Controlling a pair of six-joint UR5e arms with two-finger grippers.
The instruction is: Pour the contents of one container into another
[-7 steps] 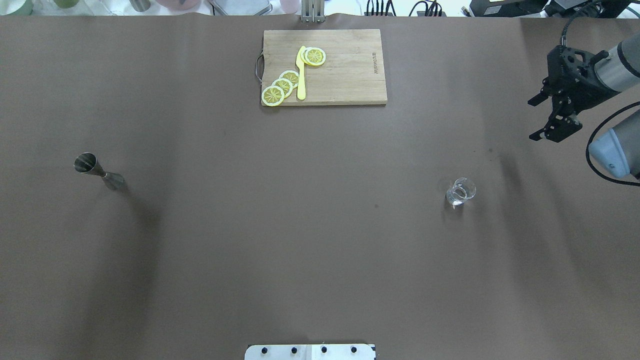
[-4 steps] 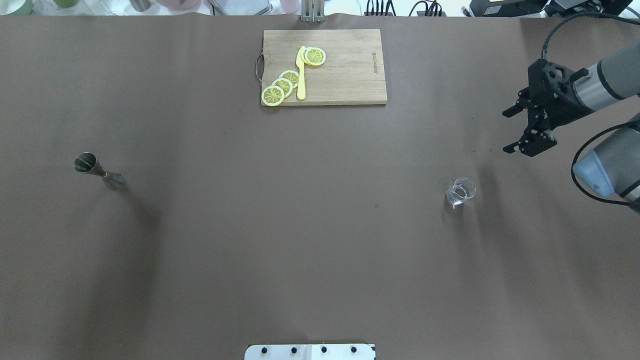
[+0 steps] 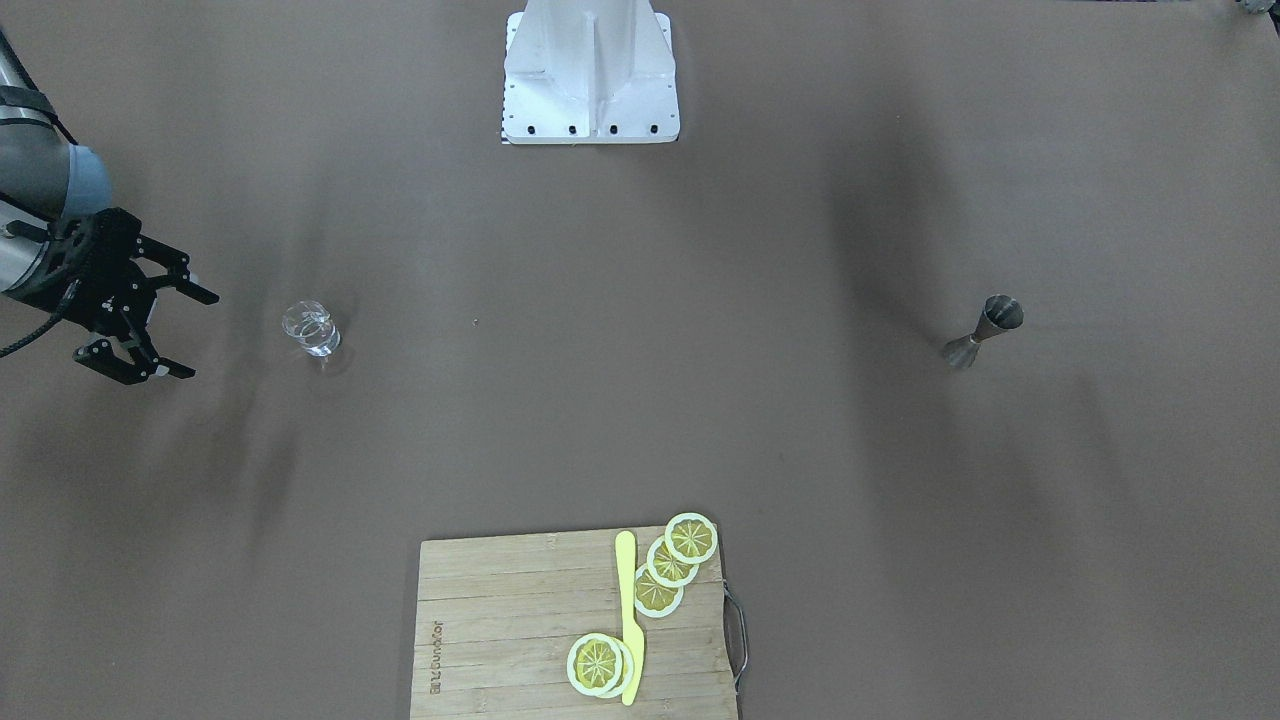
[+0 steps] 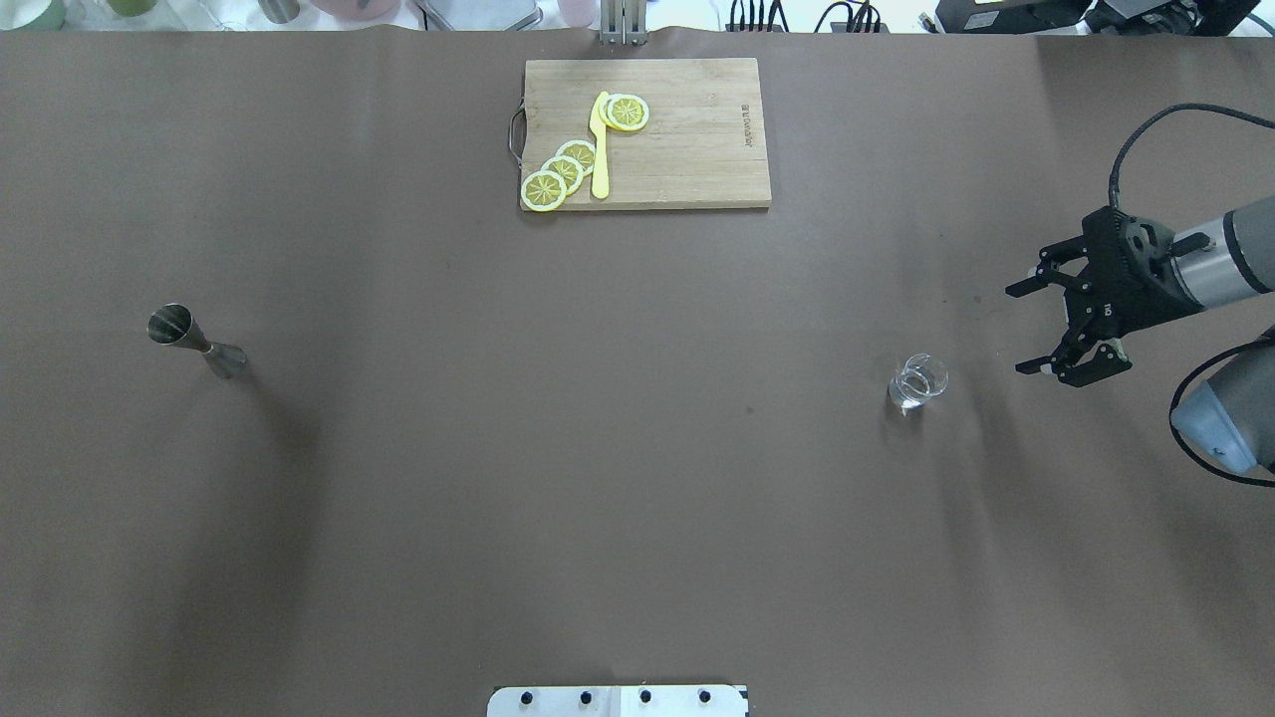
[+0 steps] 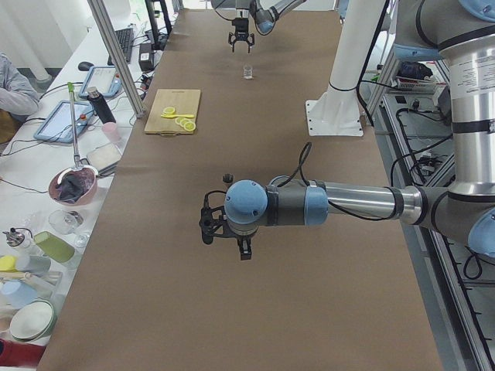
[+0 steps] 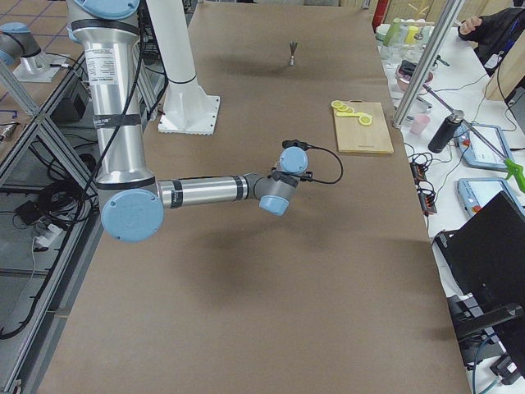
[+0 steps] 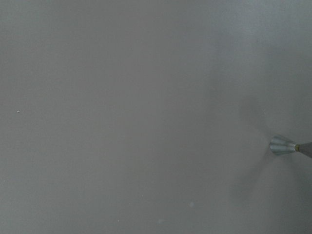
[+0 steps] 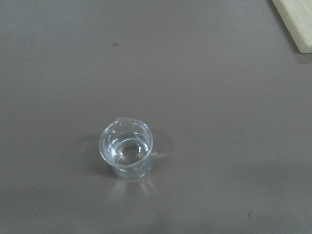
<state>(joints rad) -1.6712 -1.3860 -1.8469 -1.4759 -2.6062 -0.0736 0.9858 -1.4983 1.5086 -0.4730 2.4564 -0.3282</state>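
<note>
A small clear glass (image 4: 917, 382) with a little liquid stands on the right half of the brown table; it also appears in the front view (image 3: 311, 329) and under the right wrist camera (image 8: 126, 147). My right gripper (image 4: 1016, 331) hovers open a short way to its right, fingers spread and pointing at it, nothing between them. A steel jigger (image 4: 196, 342) stands far off on the left side (image 3: 983, 331) and at the right edge of the left wrist view (image 7: 287, 146). My left gripper (image 5: 224, 246) shows only in the exterior left view, near the jigger (image 5: 227, 178); it is open.
A wooden cutting board (image 4: 697, 139) lies at the far middle edge, carrying several lemon slices (image 4: 563, 171) and a yellow knife (image 4: 600, 149). The robot's white base plate (image 3: 590, 75) sits at the near middle edge. Cups and bottles stand beyond the far edge.
My right gripper has swung in from the far right corner, coming nearer the robot and down to the level of the glass, still open. The glass and jigger have not moved.
</note>
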